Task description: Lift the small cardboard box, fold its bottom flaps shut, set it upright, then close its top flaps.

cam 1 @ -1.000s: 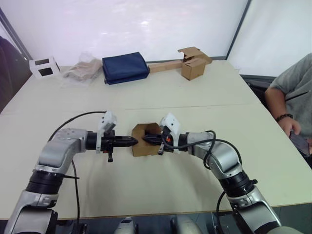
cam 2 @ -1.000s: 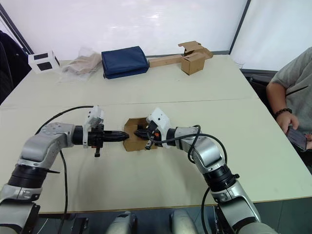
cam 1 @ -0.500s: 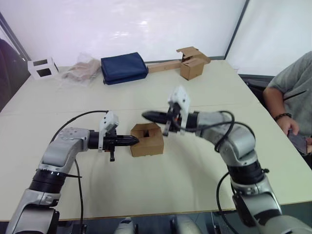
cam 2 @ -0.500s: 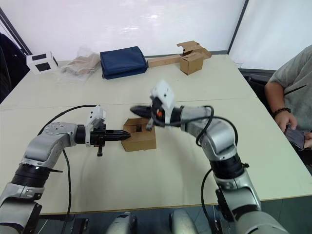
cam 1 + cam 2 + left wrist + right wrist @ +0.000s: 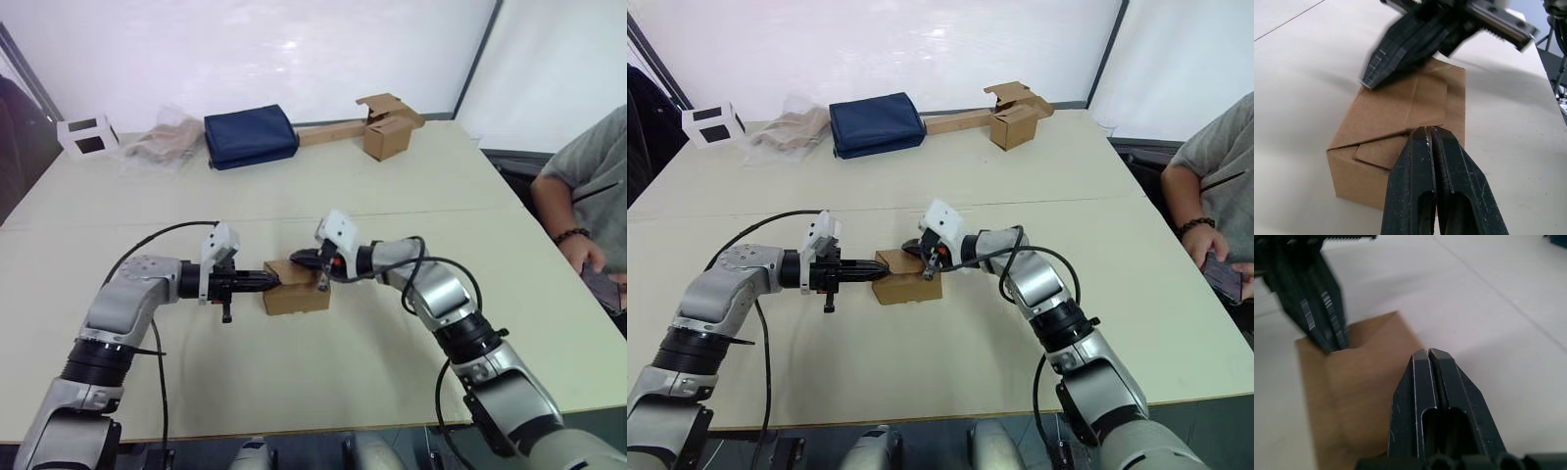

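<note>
On the pale table [image 5: 392, 333] by a white wall, the box [image 5: 295, 293] sits mid-table. Left gripper [image 5: 272, 280], fingers pressed together, pokes its left edge; right gripper [image 5: 297, 258], likewise closed, rests over its flaps [image 5: 1400, 110], both arms reaching inward.

table [image 5: 294, 392]: cream top, seam line running across the middle
back wall [image 5: 245, 49]: white panels, bright diffuse light
wall frame post [image 5: 480, 59]: dark, slanted, between panels
floor [image 5: 1205, 431]: dark grey, at right edge
</note>
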